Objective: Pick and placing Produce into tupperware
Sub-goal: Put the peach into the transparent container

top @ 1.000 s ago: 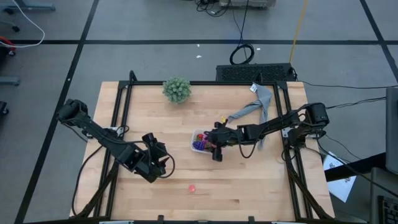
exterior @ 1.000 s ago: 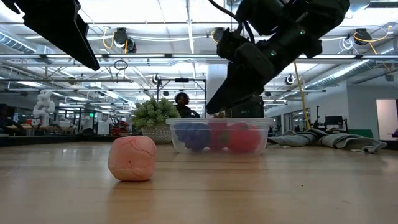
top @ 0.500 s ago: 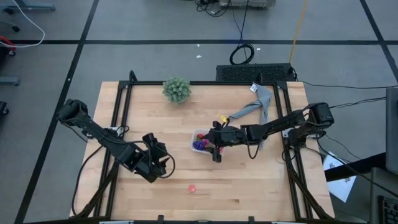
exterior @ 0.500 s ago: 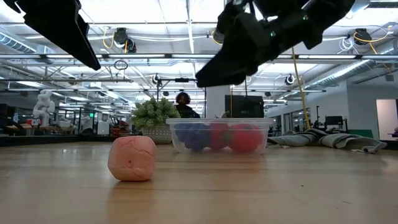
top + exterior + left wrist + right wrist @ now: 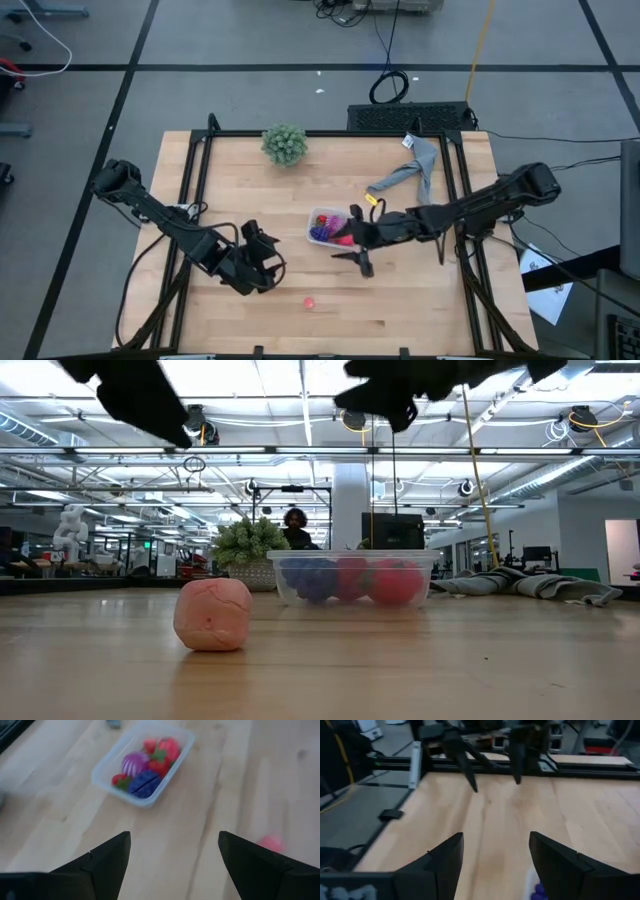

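- Right gripper (image 5: pixel 352 257) hangs high over the right part of the tupperware (image 5: pixel 322 227), one finger out past its front edge; fingers spread, nothing between them.
- Left gripper (image 5: pixel 268 262) hovers off to the container's left, fingers apart, also empty.
- Tupperware holds several pieces: purple cluster (image 5: pixel 144 783), magenta ball (image 5: pixel 132 764), red strawberry pieces (image 5: pixel 161 755).
- One pink fruit (image 5: pixel 309 301) sits loose on the wood near the front edge, well apart from the container.
- Step, as I read it: between picks, last loose piece not yet grabbed.
- Next move calls for one gripper centring over the pink fruit, descending with fingers straddling it, closing, then carrying it to the tub. Left looks nearer.
- Risk: it's round, could roll if nudged off-centre.
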### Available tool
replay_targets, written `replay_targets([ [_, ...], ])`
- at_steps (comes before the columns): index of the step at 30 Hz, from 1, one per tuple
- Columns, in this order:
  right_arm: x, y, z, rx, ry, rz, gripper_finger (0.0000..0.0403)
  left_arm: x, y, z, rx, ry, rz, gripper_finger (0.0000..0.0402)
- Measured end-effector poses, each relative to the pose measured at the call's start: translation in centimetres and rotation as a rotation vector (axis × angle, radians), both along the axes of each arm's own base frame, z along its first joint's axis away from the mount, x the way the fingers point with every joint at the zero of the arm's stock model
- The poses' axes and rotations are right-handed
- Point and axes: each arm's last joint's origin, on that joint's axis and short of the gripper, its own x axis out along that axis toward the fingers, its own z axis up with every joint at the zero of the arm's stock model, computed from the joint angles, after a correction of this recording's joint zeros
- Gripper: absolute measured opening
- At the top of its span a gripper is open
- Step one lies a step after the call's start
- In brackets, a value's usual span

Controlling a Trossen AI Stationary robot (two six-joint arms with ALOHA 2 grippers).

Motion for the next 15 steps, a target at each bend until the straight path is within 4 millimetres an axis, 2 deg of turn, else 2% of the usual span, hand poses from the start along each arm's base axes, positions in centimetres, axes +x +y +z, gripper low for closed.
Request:
replay_targets([
  [7,-1.0,1.7,0.6,-0.005,0.004,0.053,0.0219,1.1,-1.3,0.2,-0.101,-0.122,0.005,0.0308],
  [10,-1.3,2.2,0.3,-0.014,0.033,0.072,0.0219,1.7,-2.3,-0.8,-0.105,-0.125,-0.016,0.0308],
  [15,-1.6,2.7,0.0,-0.042,0.06,0.098,0.0219,3.0,-4.3,-3.6,-0.107,-0.119,-0.041,0.0308],
])
